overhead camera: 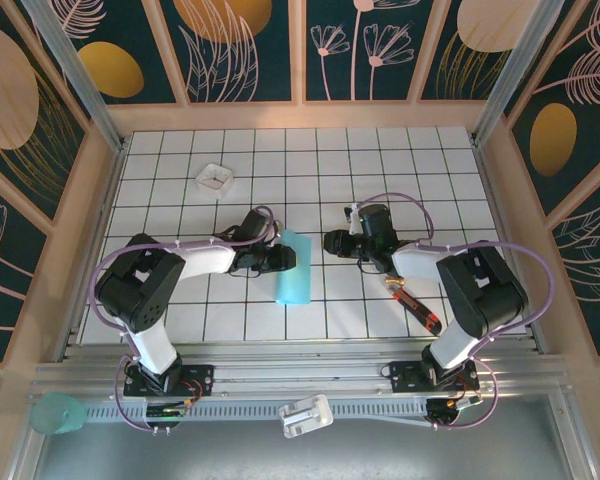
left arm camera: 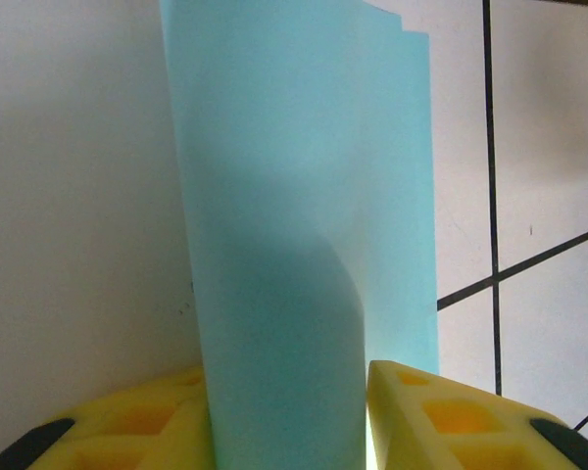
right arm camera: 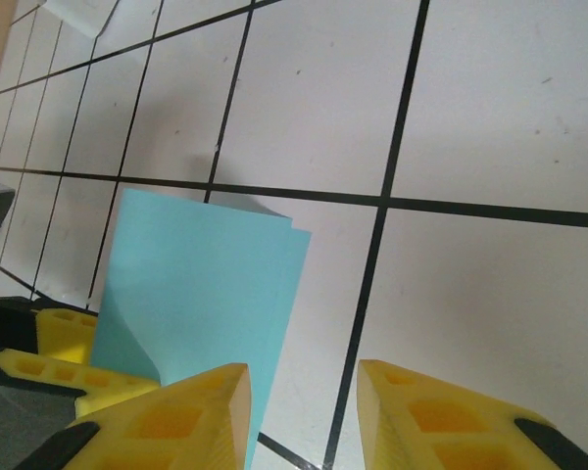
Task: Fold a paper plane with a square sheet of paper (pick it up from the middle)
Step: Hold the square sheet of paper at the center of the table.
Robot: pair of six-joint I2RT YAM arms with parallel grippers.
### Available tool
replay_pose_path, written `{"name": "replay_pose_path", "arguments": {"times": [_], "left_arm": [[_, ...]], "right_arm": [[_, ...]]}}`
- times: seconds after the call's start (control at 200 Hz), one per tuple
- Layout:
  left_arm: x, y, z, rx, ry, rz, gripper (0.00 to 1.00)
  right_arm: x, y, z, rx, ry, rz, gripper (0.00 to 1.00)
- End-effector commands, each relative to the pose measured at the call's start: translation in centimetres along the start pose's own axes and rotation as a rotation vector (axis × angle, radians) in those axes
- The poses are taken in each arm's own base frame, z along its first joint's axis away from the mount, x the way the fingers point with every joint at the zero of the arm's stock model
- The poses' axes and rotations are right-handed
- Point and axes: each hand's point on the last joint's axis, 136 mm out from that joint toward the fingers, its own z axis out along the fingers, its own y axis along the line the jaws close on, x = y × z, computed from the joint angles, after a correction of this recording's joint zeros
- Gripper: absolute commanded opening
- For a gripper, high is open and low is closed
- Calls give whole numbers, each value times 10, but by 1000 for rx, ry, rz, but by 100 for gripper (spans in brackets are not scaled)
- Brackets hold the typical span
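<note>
The square sheet of paper (overhead camera: 292, 270) is turquoise and folded over on itself, lying near the middle of the grid table (overhead camera: 380, 170). My left gripper (overhead camera: 285, 258) is at its left edge. In the left wrist view the paper's rounded fold (left arm camera: 294, 196) bulges up between the yellow fingers of the left gripper (left arm camera: 289, 421); it leans on the left finger and a thin bright gap shows at the right one, so the jaws stand apart. My right gripper (overhead camera: 332, 243) is just right of the paper, open and empty (right arm camera: 304, 411), with the paper's edge (right arm camera: 206, 284) beside its left finger.
A small white square tray (overhead camera: 216, 178) sits at the back left. A red-and-black pen-like tool (overhead camera: 415, 305) lies under the right arm. A teal cup (overhead camera: 58, 412) and a white clip (overhead camera: 305, 415) rest on the front rail.
</note>
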Motion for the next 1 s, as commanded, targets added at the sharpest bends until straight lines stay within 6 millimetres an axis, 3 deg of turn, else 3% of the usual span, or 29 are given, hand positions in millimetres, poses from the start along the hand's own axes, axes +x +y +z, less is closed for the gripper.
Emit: {"name": "replay_pose_path", "arguments": {"times": [0.0, 0.24, 0.996], "left_arm": [[35, 32, 15, -123, 129, -3, 44], [40, 39, 18, -177, 158, 28, 48], [44, 49, 21, -229, 158, 31, 48]], "right_arm": [[0, -9, -7, 51, -11, -24, 34], [-1, -9, -7, 45, -6, -21, 34], [1, -4, -11, 15, 3, -5, 35]]}}
